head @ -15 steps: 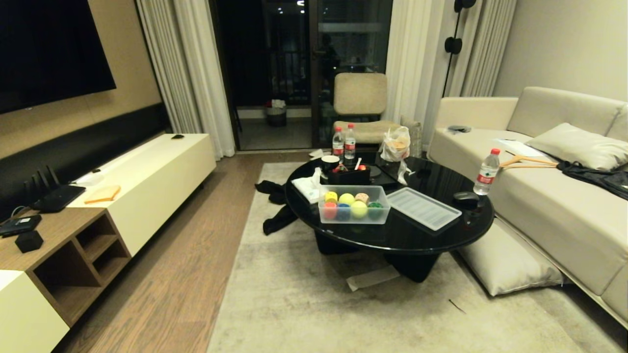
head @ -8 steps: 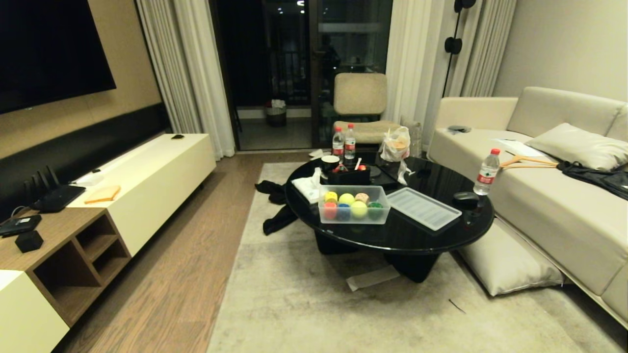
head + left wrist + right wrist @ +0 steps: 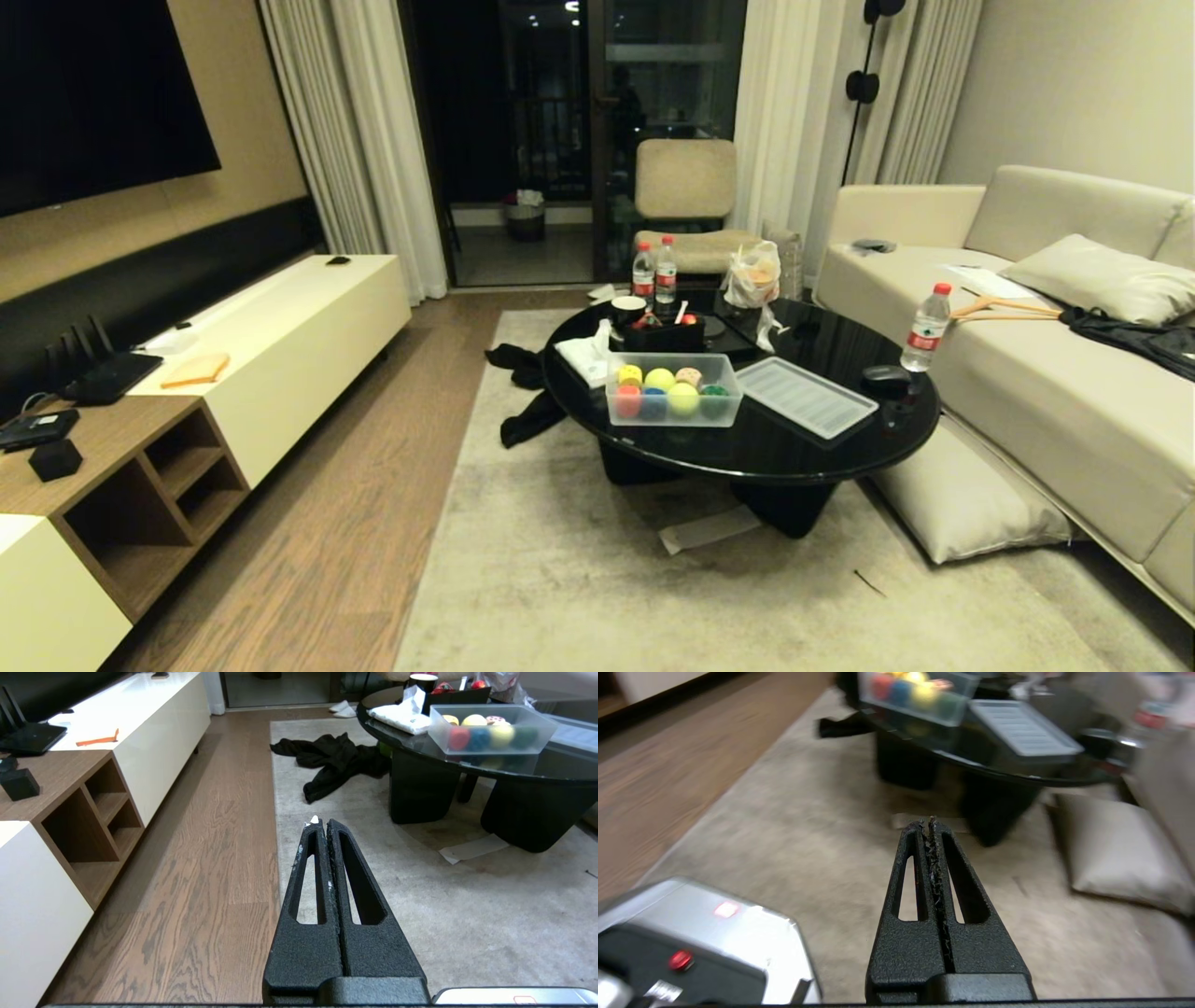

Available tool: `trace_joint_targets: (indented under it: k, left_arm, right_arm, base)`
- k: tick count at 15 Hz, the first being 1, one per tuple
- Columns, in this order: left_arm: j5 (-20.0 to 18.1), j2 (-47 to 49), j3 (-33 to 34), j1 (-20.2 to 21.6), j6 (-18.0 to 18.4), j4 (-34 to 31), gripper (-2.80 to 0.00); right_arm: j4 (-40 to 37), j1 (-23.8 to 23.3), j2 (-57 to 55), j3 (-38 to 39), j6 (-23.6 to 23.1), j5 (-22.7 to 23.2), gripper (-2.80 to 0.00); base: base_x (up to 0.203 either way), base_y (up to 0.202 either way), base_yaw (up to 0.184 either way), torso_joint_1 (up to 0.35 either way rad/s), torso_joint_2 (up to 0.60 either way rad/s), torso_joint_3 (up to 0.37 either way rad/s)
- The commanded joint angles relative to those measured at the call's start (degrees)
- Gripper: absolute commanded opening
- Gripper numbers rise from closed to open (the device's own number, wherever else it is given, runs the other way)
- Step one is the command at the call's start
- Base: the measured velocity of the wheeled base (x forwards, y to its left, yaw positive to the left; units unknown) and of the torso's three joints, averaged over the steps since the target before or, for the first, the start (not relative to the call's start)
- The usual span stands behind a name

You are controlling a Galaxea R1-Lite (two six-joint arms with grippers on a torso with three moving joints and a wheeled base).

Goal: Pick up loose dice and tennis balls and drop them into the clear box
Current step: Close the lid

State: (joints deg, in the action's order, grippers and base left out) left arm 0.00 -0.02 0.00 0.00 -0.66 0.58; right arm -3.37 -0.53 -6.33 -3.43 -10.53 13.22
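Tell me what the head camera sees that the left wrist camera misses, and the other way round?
Only the head view shows the sofa, the chair, the bottle near the table's sofa-side edge, and the whole lid lying beside the box. Only the left wrist view shows the left gripper, its fingers pressed shut over the rug. Both show the black table, the clear box holding coloured dice and balls, the dark cloth on the floor, and the cabinet.

Box (image 3: 674,401) near the table's (image 3: 794,448) front edge, balls (image 3: 682,398) and dice (image 3: 690,376) inside; lid (image 3: 805,396) just right; tray (image 3: 665,333) behind.
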Motion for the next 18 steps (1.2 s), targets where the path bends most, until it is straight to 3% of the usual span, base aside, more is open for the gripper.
trace_joint_targets:
  k: [1, 3, 6, 10, 12, 18]
  left_arm:
    - [0.0, 0.0, 0.2, 0.0, 0.0, 0.0, -2.8]
    - [0.0, 0.0, 0.2, 0.0, 0.0, 0.0, -2.8]
    - [0.0, 0.0, 0.2, 0.0, 0.0, 0.0, -2.8]
    - [0.0, 0.0, 0.2, 0.0, -0.1, 0.0, -2.8]
    - [0.0, 0.0, 0.2, 0.0, -0.2, 0.0, -2.8]
    - [0.0, 0.0, 0.2, 0.0, -0.2, 0.0, -2.8]
  right_arm:
    - [-1.2, 0.2, 6.5, -0.2, 0.8, -6.7, -2.8]
    - [4.9, 0.3, 6.4, 3.8, 1.3, -10.5, -2.8]
    - [2.9, 0.3, 6.3, 3.4, 5.4, -11.0, -2.8]
    - [3.0, 0.3, 6.3, 3.4, 7.3, -12.2, -2.8]
    - [3.3, 0.3, 6.3, 3.4, 11.0, -13.6, -2.8]
    - [3.3, 0.3, 6.2, 3.4, 11.3, -13.7, -2.8]
  base:
    - [0.0, 0.0, 0.0, 0.0, 0.0, 0.0]
    - [0.0, 0.0, 0.0, 0.0, 0.0, 0.0]
    - [0.0, 0.0, 0.0, 0.0, 0.0, 0.0]
    - [0.0, 0.0, 0.0, 0.0, 0.0, 0.0]
    - [0.0, 0.0, 0.0, 0.0, 0.0, 0.0]
    - [0.0, 0.0, 0.0, 0.0, 0.0, 0.0]
